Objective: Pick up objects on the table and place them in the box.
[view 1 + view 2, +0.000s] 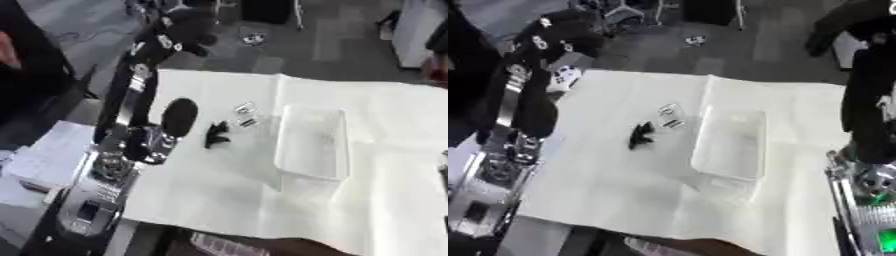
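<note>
A clear plastic box stands on the white-covered table, right of the middle. Just left of it lie a small black object and one small clear piece with two dark marks. My left arm hangs over the table's left edge, its silver forearm running down to the lower left corner. The left hand itself is blurred and dark there. In the right eye view my right arm stands at the right edge; its hand shows at the top right corner.
The white sheet has a raised fold running back from the box. Dark floor lies beyond the table's far edge with a small object on it. Papers lie at the left, off the sheet.
</note>
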Controlling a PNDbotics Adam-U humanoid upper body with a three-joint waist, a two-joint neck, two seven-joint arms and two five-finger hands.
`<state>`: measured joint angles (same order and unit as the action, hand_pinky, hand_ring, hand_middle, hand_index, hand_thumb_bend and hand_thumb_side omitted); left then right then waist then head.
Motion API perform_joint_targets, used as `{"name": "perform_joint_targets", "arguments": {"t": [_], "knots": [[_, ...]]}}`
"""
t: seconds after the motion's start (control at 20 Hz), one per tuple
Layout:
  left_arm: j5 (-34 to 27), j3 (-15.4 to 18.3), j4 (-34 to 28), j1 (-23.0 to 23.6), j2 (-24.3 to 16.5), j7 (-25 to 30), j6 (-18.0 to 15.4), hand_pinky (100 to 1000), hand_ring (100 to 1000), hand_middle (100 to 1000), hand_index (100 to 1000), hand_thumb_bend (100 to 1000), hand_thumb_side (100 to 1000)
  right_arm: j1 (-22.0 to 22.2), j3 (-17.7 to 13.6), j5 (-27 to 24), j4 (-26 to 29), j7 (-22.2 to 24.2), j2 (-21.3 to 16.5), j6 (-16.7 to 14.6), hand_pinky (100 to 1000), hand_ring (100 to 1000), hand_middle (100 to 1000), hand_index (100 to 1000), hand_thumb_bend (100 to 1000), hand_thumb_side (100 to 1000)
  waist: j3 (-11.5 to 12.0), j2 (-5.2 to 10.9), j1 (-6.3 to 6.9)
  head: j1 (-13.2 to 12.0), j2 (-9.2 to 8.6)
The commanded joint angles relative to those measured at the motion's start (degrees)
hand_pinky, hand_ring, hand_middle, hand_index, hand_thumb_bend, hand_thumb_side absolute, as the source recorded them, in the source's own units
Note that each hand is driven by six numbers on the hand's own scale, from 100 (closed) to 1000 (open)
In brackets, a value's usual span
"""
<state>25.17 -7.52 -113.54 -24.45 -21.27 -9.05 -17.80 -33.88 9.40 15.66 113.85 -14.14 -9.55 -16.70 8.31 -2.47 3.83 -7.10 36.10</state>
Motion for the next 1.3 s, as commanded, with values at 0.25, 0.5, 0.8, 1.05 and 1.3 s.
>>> {"name": "perform_joint_targets", "arguments": {"t": [0.25,0.5,0.8,1.05,1.3], "knots": [[6.1,-0.2,5.1,-7.7,-11.8,5.6,7.6,658,743,839,876,281,1000,-0.1,0.3,0.0,0.7,0.5,0.5,0.3,319,302,358,490,399,1000,-1.0,1.66,0.91,-1.6,0.64],[13.6,-3.1,18.5,-15.3,-16.5,14.9,4.7,831,813,893,910,269,1000,0.2,0.7,-0.3,0.7,1.1,0.7,0.5,320,302,358,490,401,1000,-1.6,2.05,1.52,-2.2,1.44],[24.2,-5.4,35.7,-24.0,-16.6,26.7,-2.0,955,851,914,904,344,1000,0.4,1.1,-0.8,0.7,1.8,0.7,0.7,321,301,358,491,404,1000,-2.1,2.16,1.88,-2.9,1.79],[32.7,-5.3,48.8,-29.8,-14.4,29.8,-5.6,1000,896,943,916,473,1000,0.3,1.2,-1.1,0.7,2.1,0.9,0.7,321,301,358,491,404,1000,-2.6,2.08,1.91,-3.3,1.66],[41.1,-3.1,58.6,-33.4,-11.7,31.9,-6.5,1000,917,962,927,501,1000,0.2,1.3,-1.3,0.7,2.2,1.2,0.6,321,301,359,492,402,1000,-2.9,1.99,1.9,-4.1,1.26]]}}
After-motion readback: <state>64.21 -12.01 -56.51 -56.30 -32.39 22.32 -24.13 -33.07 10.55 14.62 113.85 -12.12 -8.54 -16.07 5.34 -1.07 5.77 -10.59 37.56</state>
